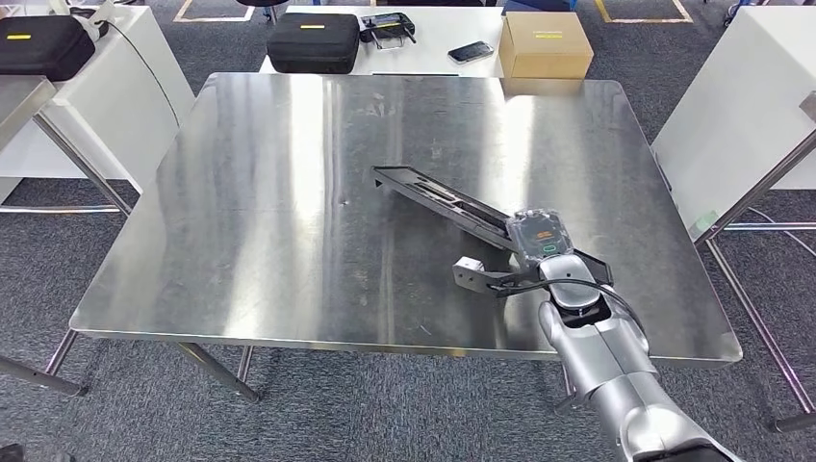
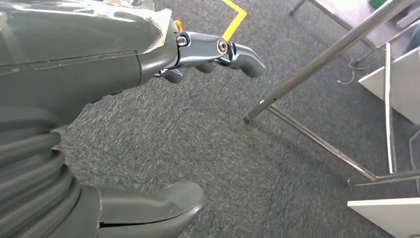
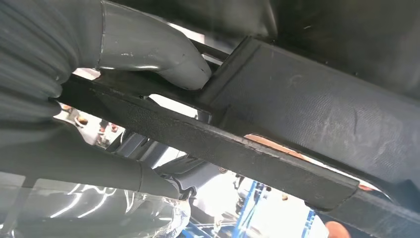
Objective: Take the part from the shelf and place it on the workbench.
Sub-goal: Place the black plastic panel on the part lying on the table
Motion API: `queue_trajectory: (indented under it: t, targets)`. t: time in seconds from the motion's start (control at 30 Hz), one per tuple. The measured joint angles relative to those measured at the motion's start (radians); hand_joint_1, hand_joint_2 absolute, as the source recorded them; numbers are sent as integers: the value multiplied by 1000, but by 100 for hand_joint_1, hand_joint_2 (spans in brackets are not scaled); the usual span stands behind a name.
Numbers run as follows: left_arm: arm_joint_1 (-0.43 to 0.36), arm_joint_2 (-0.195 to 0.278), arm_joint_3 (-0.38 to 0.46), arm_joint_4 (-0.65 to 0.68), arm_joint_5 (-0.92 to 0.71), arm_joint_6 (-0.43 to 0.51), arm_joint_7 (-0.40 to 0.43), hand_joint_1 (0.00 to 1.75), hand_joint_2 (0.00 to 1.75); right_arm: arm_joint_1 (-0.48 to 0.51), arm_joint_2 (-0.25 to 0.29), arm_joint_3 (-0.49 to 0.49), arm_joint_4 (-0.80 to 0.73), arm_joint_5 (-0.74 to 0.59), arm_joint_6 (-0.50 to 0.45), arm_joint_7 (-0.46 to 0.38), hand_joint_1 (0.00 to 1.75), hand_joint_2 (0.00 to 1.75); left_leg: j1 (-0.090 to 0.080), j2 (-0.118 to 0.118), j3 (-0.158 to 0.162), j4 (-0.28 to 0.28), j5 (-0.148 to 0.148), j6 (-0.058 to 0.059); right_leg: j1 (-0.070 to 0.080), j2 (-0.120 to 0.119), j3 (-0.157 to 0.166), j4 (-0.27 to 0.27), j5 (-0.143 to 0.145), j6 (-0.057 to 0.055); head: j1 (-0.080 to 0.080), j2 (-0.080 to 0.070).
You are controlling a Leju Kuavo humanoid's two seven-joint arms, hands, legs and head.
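The part [image 1: 438,197] is a long, flat black bracket held slantwise above the steel workbench [image 1: 269,212], its far end near the bench's middle. My right hand [image 1: 541,243] grips its near end at the bench's front right, and a small grey bracket [image 1: 470,272] sticks out beside the wrist. In the right wrist view the thumb [image 3: 148,49] presses on the black part [image 3: 297,94], with the rest of my right hand [image 3: 59,148] wrapped under it. My left hand [image 2: 89,74] hangs over grey carpet with its fingers [image 2: 233,49] apart and nothing in it.
Behind the bench, a white table holds a black case [image 1: 313,41], a controller [image 1: 388,27], a phone [image 1: 471,51] and a cardboard box [image 1: 545,43]. White tables [image 1: 741,106] flank both sides, another black case [image 1: 38,43] at far left. Metal legs [image 2: 317,54] stand near my left hand.
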State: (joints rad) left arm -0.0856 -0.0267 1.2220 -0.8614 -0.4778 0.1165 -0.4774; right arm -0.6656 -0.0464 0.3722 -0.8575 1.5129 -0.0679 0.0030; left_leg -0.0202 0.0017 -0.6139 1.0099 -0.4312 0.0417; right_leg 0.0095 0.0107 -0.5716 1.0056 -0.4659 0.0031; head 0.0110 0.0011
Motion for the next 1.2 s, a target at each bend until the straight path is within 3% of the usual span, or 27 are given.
queue_trajectory:
  t: [0.13,0.27,0.4,0.87,1.07,1.2]
  targets:
    - [0,2,0,9,12,-1,11,0,175,-9,15,18,20,7,-1,-1,0,0,0,0,0,0,0,0,0,0,0,0,0,0,0,0]
    - [0,6,2,22,-10,11,52,0,0,-6,23,29,29,29,-3,0,0,0,0,0,0,0,0,0,0,0,0,0,0,0,0,0]
    - [1,15,5,52,-16,-11,89,0,0,3,24,32,28,41,-1,10,0,0,0,-1,0,0,0,0,0,-1,0,0,0,0,0,0]
    - [2,15,19,62,1,-80,83,0,0,46,6,17,-43,36,19,14,0,0,0,0,0,0,0,0,0,-1,0,0,0,0,0,0]
    - [1,11,18,61,1,-90,83,0,0,94,32,8,-198,-88,75,-51,0,0,0,0,0,0,0,0,0,0,0,0,0,0,0,0]
    - [2,9,19,59,1,-90,80,0,0,132,46,9,-384,-212,55,-74,0,0,0,-1,0,0,0,0,0,-1,0,0,0,0,0,0]
